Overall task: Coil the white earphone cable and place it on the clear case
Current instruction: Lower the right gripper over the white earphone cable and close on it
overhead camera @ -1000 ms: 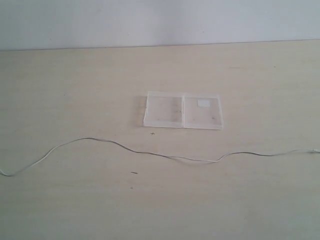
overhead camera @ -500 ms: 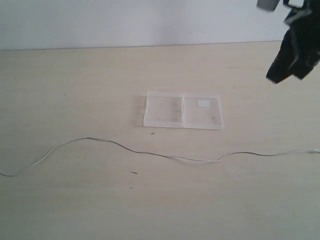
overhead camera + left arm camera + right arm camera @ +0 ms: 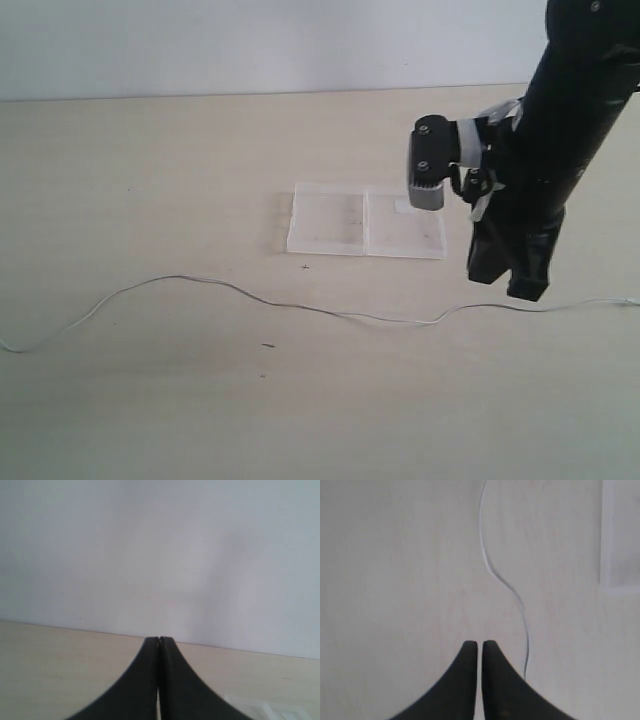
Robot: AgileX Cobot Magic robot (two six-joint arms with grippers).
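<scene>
White earphone cable [image 3: 490, 565] lies just beside right tool [image 3: 476, 643], pinched together; left tool [image 3: 159, 639] likewise.

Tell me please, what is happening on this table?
The robot's right gripper hovers over the table, jaws shut and empty, close beside the white earphone cable near its right end. The cable lies stretched out, not yet coiled, in front of the clear case, which has nothing on it. The left gripper is shut too, holding nothing.
</scene>
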